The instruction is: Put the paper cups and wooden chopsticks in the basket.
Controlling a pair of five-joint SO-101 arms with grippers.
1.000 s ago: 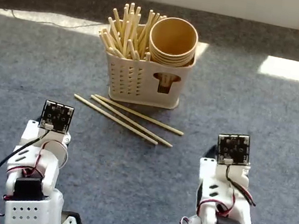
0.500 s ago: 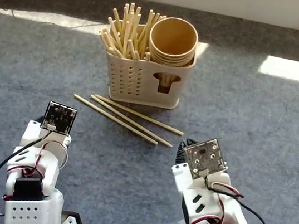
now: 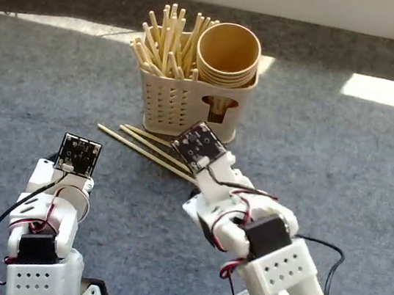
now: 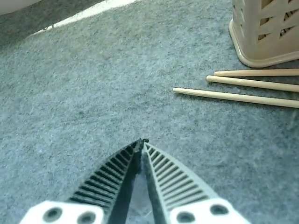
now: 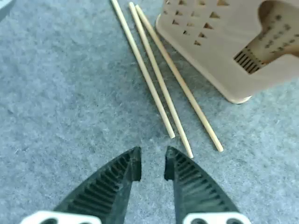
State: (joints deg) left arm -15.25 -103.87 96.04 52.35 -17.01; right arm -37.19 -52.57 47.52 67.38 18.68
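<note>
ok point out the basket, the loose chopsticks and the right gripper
basket (image 3: 180,108), high view, on its perforated front wall
loose chopsticks (image 5: 161,80), right wrist view, halfway along the middle stick
right gripper (image 5: 152,163), right wrist view, midway between its fingertips

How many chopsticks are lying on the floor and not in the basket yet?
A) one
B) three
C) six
B: three chopsticks lie side by side on the carpet next to the basket, just ahead of the right gripper.
</note>
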